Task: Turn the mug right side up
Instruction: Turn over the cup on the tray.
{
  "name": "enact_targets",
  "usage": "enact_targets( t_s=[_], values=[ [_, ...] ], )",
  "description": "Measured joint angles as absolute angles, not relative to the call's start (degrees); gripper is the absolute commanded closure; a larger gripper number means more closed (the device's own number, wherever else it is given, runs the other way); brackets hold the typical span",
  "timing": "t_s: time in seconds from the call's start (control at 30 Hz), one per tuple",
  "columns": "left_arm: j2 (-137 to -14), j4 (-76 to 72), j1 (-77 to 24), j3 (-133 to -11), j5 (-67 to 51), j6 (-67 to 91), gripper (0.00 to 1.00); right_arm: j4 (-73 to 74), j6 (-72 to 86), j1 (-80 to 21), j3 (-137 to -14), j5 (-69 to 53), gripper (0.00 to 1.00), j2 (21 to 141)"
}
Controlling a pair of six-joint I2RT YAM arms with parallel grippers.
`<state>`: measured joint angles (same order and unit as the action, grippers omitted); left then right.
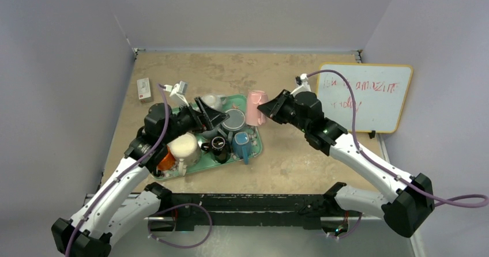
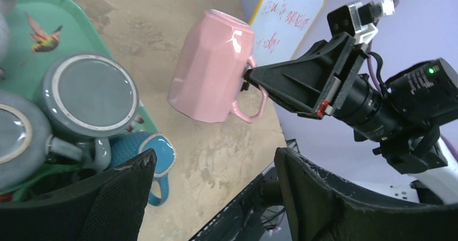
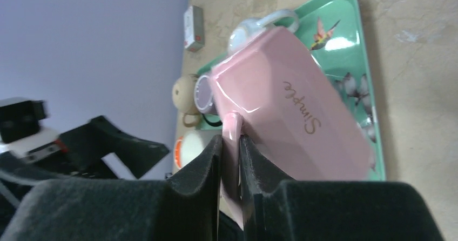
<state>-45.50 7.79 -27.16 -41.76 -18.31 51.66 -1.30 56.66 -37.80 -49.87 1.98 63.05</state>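
The pink faceted mug point(image 1: 255, 107) is beside the right edge of the green tray point(image 1: 254, 148), tilted. My right gripper point(image 1: 267, 108) is shut on the mug's handle; in the right wrist view its fingers point(image 3: 230, 142) pinch the handle and the mug body point(image 3: 291, 116), lettered "Simple", fills the middle. In the left wrist view the mug point(image 2: 210, 68) leans with the right gripper point(image 2: 253, 80) at its handle; I cannot tell whether it touches the table. My left gripper point(image 1: 216, 117) is open and empty over the tray point(image 2: 213, 162).
The tray holds several mugs: a grey one bottom up point(image 1: 234, 118), a blue one point(image 1: 242, 146), a cream one point(image 1: 184, 146), a black one point(image 1: 219, 144), a white one point(image 1: 212, 101). A whiteboard point(image 1: 369, 95) leans at the right. A small box point(image 1: 144, 89) lies far left.
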Motion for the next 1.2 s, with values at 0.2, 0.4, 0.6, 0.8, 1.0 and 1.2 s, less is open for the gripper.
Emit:
enact_targets(
  t_s=[0.2, 0.4, 0.6, 0.8, 1.0, 1.2],
  values=[
    [-49.34, 1.91, -27.16, -39.79, -19.66, 55.61, 0.22, -3.14, 61.82, -37.8, -48.25, 2.5, 1.0, 59.99],
    [-49.71, 0.21, -27.16, -39.4, -19.75, 54.98, 0.22, -5.08, 63.88, -37.65, -47.09, 2.83, 1.0, 59.72],
    [-49.71, 2.07, -27.16, -39.4, -19.55, 52.36, 0.23, -5.26, 63.64, -37.54, -44.12, 3.11, 1.0, 59.31],
    [-49.74, 5.98, -27.16, -39.42, -19.51, 49.21, 0.28, -5.15, 62.76, -37.47, -41.63, 3.53, 1.0, 56.34],
    [-51.88, -0.78, -28.16, -38.41, -22.57, 48.66, 0.3, -4.97, 63.92, -37.47, -39.38, 3.53, 1.0, 53.58],
    [-55.79, -8.27, -35.35, -37.12, -19.9, 45.01, 0.3, -4.97, 68.23, -37.47, -38.87, 4.19, 1.0, 53.45]
  ],
)
